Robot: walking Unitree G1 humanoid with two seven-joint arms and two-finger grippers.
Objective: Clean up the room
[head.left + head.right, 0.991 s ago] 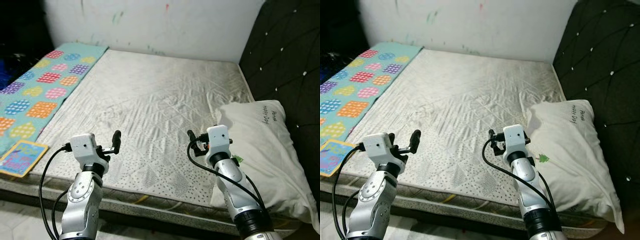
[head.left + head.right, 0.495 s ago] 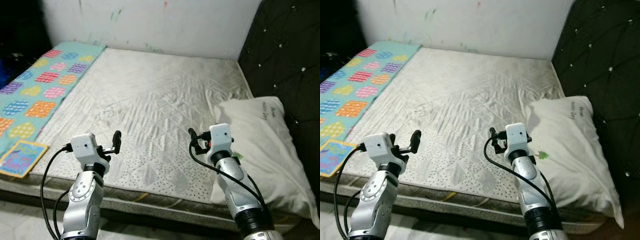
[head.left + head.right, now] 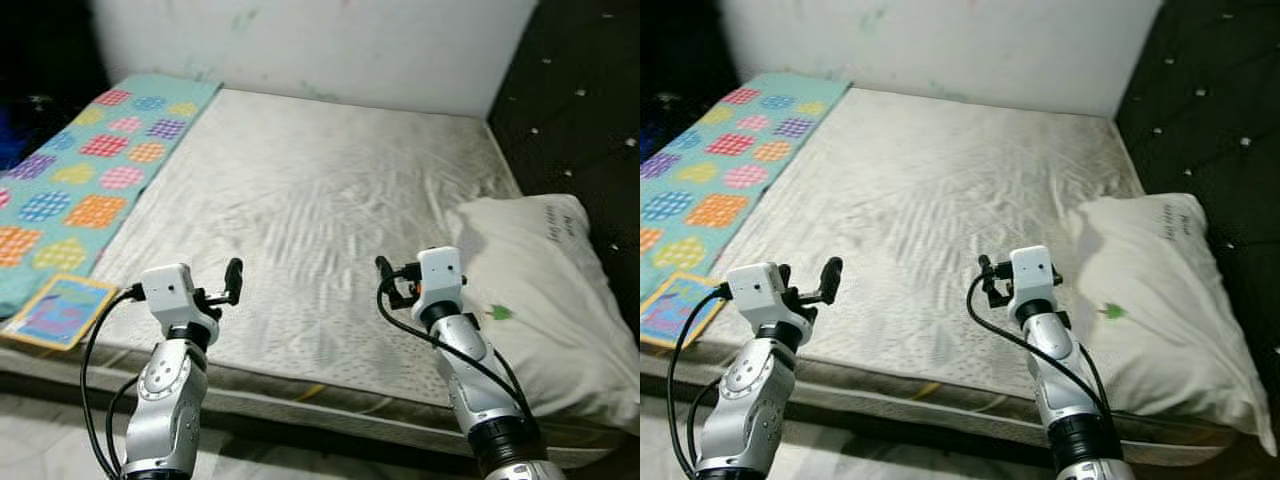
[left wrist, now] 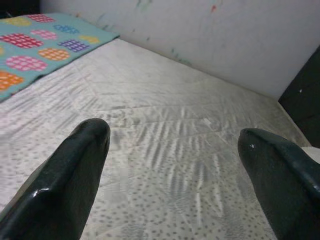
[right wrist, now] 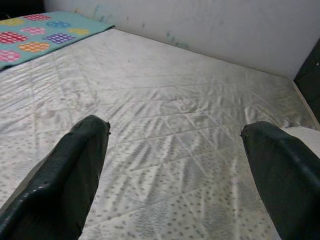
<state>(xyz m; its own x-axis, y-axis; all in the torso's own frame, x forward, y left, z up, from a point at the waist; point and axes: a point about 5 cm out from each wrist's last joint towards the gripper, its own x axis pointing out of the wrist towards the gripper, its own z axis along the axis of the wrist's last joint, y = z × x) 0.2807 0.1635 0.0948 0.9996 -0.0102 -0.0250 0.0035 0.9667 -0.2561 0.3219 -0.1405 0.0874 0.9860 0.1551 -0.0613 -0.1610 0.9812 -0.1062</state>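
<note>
You're holding both the left gripper (image 4: pixel 172 170) and right gripper (image 5: pixel 175 170) wide apart, empty, over the mattress (image 3: pixel 320 200), the pillow (image 3: pixel 540 290) partly cut off.

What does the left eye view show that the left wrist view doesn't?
Left eye view alone: both arms held over the near edge of the mattress, the right gripper, the book at the mattress's near left corner, most of the pillow with its green mark, and the dark headboard.

Left wrist view alone: a close look between the left gripper's two spread fingers, with nothing between them.

Both: the mattress, the patterned blanket along its left side, and the marked white wall.
</note>
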